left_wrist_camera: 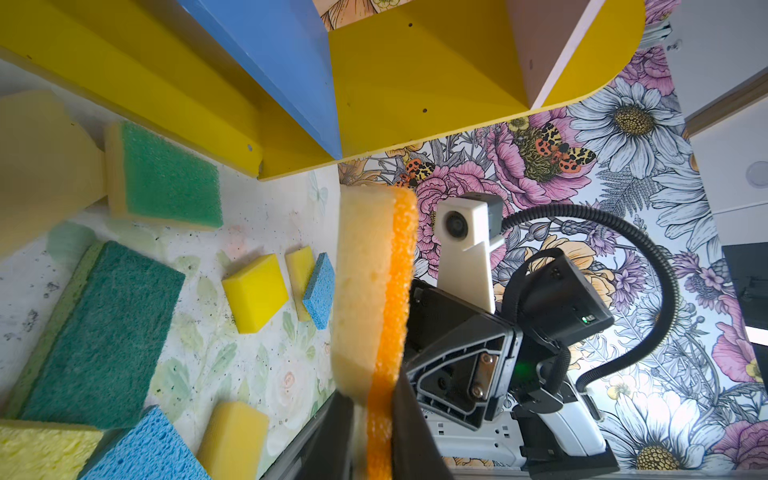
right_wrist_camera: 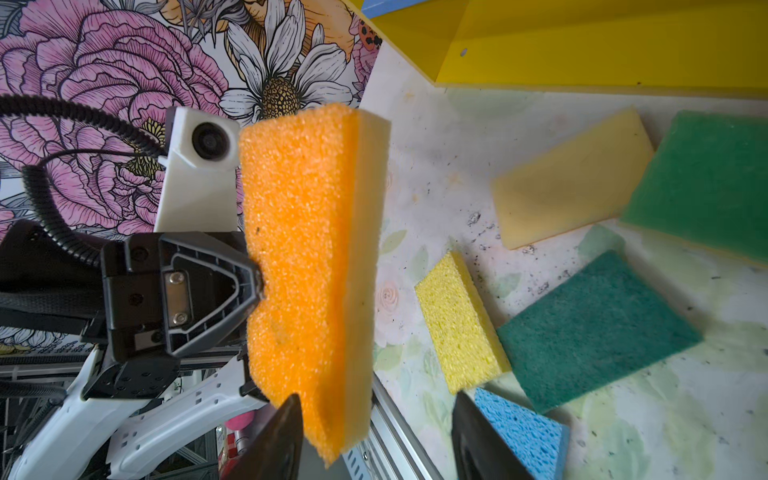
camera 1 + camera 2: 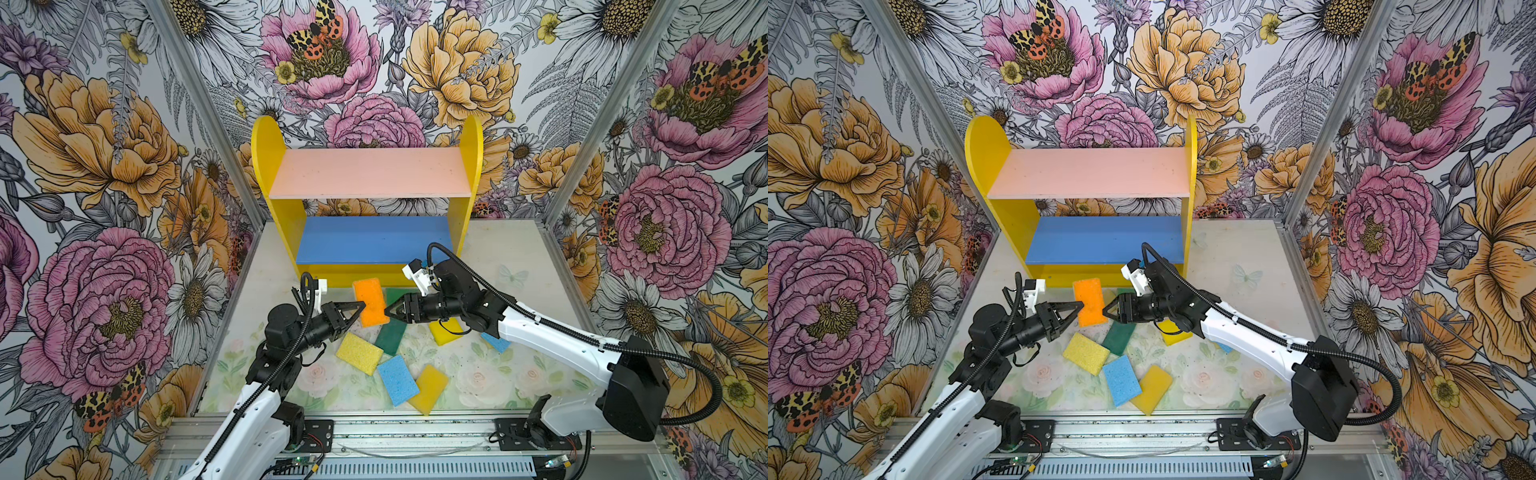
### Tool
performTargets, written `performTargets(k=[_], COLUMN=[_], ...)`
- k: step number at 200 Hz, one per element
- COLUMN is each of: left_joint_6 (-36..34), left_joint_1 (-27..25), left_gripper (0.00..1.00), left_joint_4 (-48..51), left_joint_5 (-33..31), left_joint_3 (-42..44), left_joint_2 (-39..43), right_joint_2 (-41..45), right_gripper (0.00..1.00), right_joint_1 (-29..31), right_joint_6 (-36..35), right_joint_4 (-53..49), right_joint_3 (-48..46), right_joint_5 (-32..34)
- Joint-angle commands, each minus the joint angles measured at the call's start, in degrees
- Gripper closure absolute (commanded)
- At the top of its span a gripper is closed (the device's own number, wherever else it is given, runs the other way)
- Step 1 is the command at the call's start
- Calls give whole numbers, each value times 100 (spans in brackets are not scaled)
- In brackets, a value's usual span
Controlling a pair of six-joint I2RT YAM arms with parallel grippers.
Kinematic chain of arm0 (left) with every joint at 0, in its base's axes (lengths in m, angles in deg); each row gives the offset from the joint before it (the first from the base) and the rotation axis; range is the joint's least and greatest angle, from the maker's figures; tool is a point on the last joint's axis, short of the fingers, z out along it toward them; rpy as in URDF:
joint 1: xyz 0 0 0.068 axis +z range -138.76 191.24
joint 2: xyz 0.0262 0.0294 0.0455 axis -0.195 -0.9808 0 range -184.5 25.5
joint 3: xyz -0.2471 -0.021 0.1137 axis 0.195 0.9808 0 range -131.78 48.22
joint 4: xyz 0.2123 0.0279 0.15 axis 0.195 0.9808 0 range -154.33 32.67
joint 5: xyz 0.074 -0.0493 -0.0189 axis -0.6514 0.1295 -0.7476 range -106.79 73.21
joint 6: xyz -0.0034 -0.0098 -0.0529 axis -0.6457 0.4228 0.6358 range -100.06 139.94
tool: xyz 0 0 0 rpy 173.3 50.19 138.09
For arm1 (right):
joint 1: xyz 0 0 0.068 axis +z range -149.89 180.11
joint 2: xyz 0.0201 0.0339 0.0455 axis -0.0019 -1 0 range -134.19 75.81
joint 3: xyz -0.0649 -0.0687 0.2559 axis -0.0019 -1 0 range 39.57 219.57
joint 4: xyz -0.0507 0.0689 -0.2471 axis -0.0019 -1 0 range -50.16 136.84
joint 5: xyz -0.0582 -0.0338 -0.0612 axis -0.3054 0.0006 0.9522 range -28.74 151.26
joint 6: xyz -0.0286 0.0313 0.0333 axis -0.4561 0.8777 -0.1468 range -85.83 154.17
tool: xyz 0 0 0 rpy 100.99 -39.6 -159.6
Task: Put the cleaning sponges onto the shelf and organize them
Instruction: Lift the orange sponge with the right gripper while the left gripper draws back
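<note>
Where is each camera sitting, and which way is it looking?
Both top views: high in front, looking down at the shelf and table; left gripper and right gripper both show, meeting at the orange sponge.
Left wrist: behind the left gripper's fingers, which pinch the sponge, facing the right gripper.
Right wrist: behind the right gripper's open fingers, facing the sponge and left gripper.
Shared: both wrist views show the sponge.

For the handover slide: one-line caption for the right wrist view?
Left gripper pinches the orange sponge; right gripper holds its open jaws astride the opposite edge.
</note>
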Motion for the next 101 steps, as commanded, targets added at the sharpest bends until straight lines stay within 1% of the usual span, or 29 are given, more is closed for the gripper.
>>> performTargets(k=[1,37,101], left_joint_6=[90,113,135], left_joint_1=[55,68,139], left_gripper=[84,84,84], left_joint_4=[-276,-393,-392], left_joint_5=[179,191,236], left_joint_3=[118,163,211], left_joint_2=[-32,-81,-21], right_joint_2=[-56,-209,-277], right_gripper=[45,54,80], right_joint_1=[167,306,401], right_joint_6=[20,67,202], right_joint_4=[282,334,364], right_joint_3=[293,425,449], right_joint_5=[-83,-94,-14])
